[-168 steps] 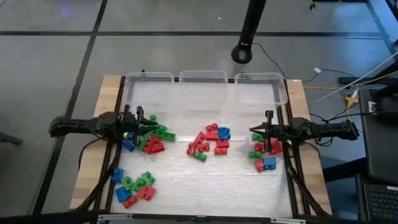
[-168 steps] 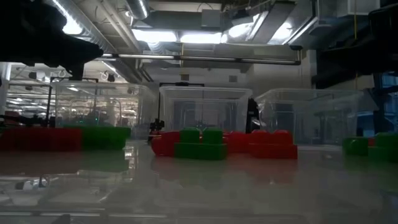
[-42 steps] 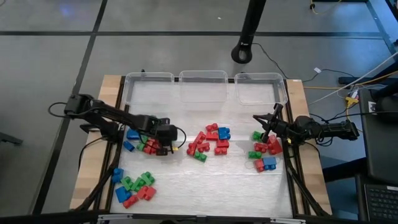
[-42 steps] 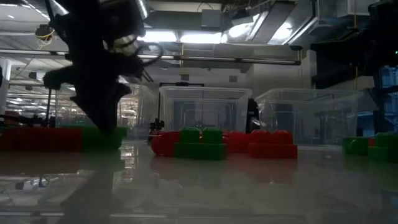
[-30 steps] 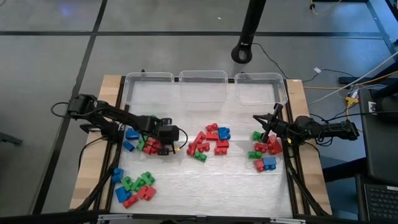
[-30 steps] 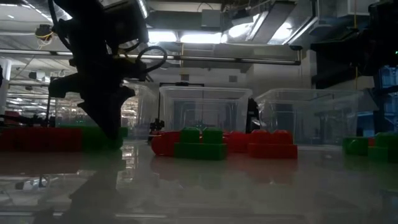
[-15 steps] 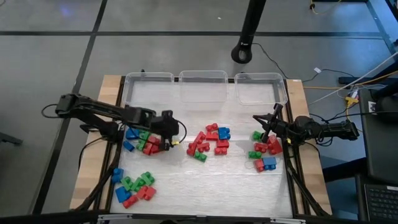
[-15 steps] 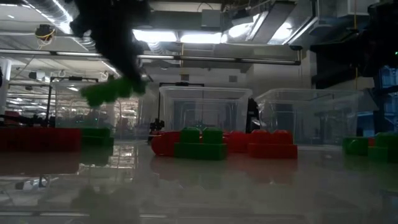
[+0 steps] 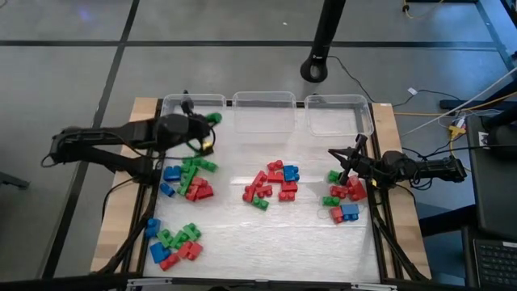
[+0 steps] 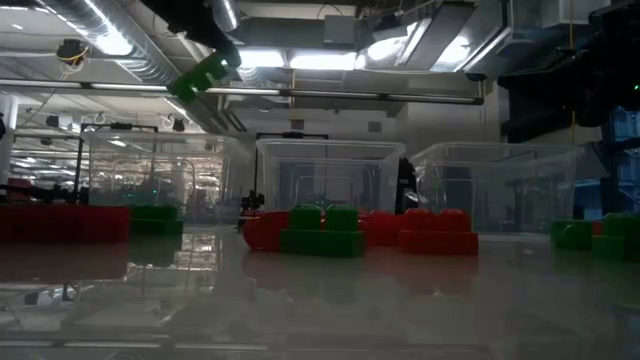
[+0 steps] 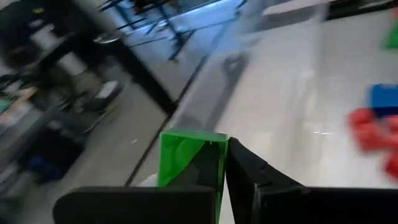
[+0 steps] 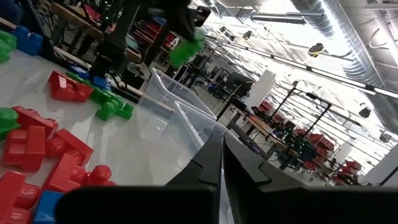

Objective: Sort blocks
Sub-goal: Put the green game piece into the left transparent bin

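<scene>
1. A white desk (image 9: pixel 266 234) with wooden side edges stands on a grey floor (image 9: pixel 65 73).
2. Three clear bins stand in a row along the desk's far edge: left bin (image 9: pixel 174 109), middle bin (image 9: pixel 263 100), right bin (image 9: pixel 339 103).
3. A black stand base (image 9: pixel 314 69) sits on the floor beyond the bins.
4. Cables (image 9: pixel 428 113) trail across the floor beside the desk.

Around me lies a grey floor (image 9: pixel 73 48) crossed by dark lines; overhead, bright ceiling lights (image 10: pixel 300 58) and silver ducts (image 10: pixel 130 40).
</scene>
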Controlling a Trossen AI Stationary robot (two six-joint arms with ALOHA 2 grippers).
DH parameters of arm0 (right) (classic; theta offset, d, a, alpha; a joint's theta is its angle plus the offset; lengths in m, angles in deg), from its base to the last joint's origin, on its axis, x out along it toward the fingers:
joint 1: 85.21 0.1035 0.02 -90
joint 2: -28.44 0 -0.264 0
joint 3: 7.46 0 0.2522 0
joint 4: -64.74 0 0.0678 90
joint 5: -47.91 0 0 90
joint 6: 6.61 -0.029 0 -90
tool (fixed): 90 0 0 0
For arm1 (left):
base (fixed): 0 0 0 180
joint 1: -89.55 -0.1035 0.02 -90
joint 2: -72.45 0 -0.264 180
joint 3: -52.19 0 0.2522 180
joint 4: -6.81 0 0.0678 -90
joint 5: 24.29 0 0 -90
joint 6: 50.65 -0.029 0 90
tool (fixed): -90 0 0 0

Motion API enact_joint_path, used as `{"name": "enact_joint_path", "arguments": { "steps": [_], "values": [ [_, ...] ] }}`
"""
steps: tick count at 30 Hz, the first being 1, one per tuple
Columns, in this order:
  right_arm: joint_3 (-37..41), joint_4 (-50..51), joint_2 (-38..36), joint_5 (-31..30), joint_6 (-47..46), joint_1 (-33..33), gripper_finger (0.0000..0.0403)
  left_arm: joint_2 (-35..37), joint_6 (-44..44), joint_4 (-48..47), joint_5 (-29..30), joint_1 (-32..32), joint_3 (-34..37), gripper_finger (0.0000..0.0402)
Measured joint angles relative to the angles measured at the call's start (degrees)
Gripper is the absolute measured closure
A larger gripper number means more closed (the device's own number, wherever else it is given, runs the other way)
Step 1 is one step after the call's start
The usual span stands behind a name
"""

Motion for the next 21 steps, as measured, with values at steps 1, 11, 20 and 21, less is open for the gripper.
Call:
{"name": "enact_joint_path", "arguments": {
  "steps": [1, 11, 20, 21],
  "values": [
    [0.0, 0.0, 0.0, 0.0, 0.0, 0.0, 0.0384, 0.0, -0.1, 0.2, 0.0, -1.9, 0.3, 0.0391],
    [0.0, 0.0, 0.0, 0.0, -0.1, 0.0, 0.0384, -3.4, 0.7, -0.5, 0.0, -16.0, 5.5, 0.0386],
    [0.0, 0.1, 0.0, 0.0, -0.2, 0.0, 0.0384, -5.4, 1.9, -0.7, -0.1, -17.7, 6.2, 0.035],
    [0.0, 0.1, 0.0, 0.0, -0.1, 0.0, 0.0384, -5.4, 2.0, -0.8, -0.1, -17.7, 6.2, 0.0342]
  ]
}}
